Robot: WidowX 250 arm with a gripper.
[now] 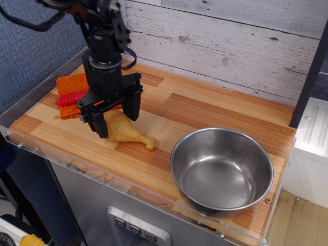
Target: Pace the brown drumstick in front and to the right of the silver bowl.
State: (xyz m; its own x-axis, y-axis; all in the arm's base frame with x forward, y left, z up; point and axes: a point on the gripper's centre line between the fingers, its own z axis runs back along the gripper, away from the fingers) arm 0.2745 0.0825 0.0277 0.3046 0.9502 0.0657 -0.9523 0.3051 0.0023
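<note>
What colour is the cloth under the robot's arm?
Orange. The cloth shows best in the observation.image view, the only one, left of the gripper.

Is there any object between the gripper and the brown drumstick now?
Nothing visible does. The open gripper stands directly over the fat end of the brown drumstick, one finger on each side. The red-handled spoon and orange cloth lie behind it.

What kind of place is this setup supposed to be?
Probably a mock kitchen counter for robot trials: a wooden countertop against whitewashed planks, with a silver bowl, a toy brown drumstick and an orange cloth.
</note>
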